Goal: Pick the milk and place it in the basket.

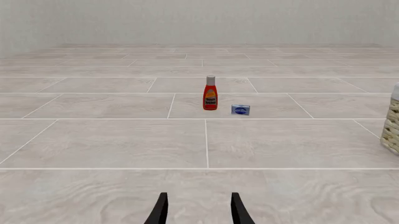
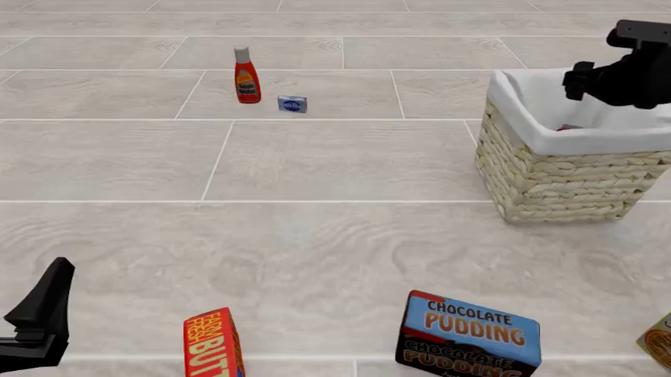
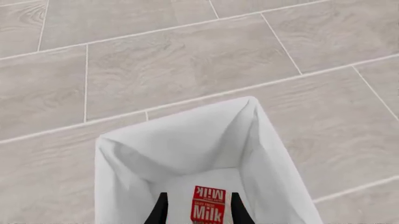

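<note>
Two dark fingers of the left pincer stood apart in the left wrist view with nothing between them, low over the tiled surface. Well ahead of them a red ketchup bottle stood upright, with a small blue and white box just beside it. A sliver of the woven basket showed at the picture's edge.

From the front view, the left pincer sat low at the near left corner, far from everything else. The right arm hung over the basket at the right, and a small red patch was visible inside against the white cloth lining. The bottle and the blue box stood far back, left of centre. Near the front edge were an orange-red butter box and a chocolate pudding box.

Looking down the right wrist view, the right pincer had its fingers apart well above the milk, which lay inside the lined basket. The fingers did not touch the carton.
</note>
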